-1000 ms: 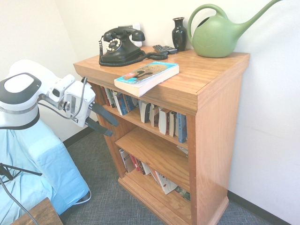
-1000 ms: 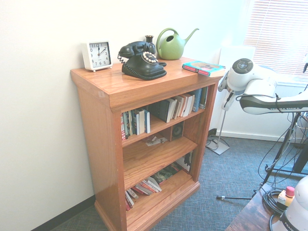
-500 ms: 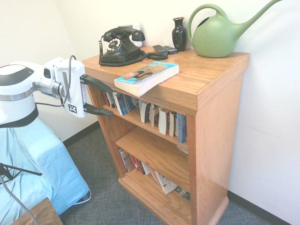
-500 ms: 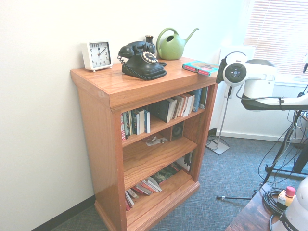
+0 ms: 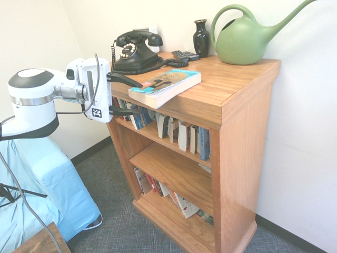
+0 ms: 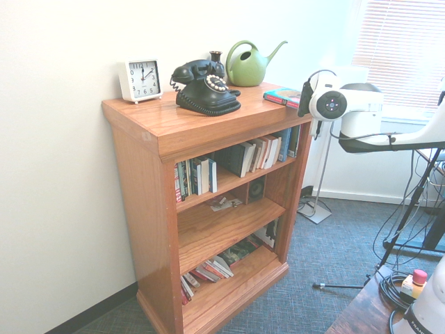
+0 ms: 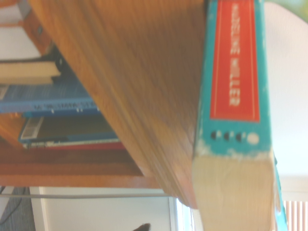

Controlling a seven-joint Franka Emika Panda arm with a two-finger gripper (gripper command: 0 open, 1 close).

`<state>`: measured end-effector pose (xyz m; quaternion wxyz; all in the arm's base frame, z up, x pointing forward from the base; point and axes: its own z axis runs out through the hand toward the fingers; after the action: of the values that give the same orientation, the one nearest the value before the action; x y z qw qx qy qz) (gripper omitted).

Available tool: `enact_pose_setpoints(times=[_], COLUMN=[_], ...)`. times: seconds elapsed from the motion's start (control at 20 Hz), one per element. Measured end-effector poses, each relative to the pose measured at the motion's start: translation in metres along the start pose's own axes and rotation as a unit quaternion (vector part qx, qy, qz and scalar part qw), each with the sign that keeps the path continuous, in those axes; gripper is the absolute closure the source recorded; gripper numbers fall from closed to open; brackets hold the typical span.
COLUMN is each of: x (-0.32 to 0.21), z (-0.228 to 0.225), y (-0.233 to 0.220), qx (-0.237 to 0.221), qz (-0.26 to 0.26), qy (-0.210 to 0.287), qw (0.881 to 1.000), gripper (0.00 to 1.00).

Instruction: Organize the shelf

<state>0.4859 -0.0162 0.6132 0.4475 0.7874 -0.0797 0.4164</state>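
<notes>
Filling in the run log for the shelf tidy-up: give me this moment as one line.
gripper: open, one finger above and one below the shelf top's edge | target: teal book lying flat on top, overhanging | contact: none seen

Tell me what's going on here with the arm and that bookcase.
The white arm's gripper is open at the corner of the shelf, one finger above and one below its top edge, right beside the teal book lying flat there. It holds nothing yet. More books stand on the upper tier.

Glossy grained wood shelf (image 5: 231, 79), plastic watering can (image 5: 245, 39)
</notes>
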Motion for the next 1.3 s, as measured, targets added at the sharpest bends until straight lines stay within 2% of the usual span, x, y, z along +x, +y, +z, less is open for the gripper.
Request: enact_pose_setpoints(times=[0.55, 0.6, 1.3], x=[0.018, 0.021, 0.039], z=[0.030, 0.030, 0.033], y=[-0.024, -0.027, -0.031], qx=[-0.002, -0.001, -0.008], qz=[0.000, 0.000, 0.006], qy=[0.005, 0.005, 0.007], qw=[1.000, 1.000, 1.000], gripper=[0.00, 1.00, 1.00])
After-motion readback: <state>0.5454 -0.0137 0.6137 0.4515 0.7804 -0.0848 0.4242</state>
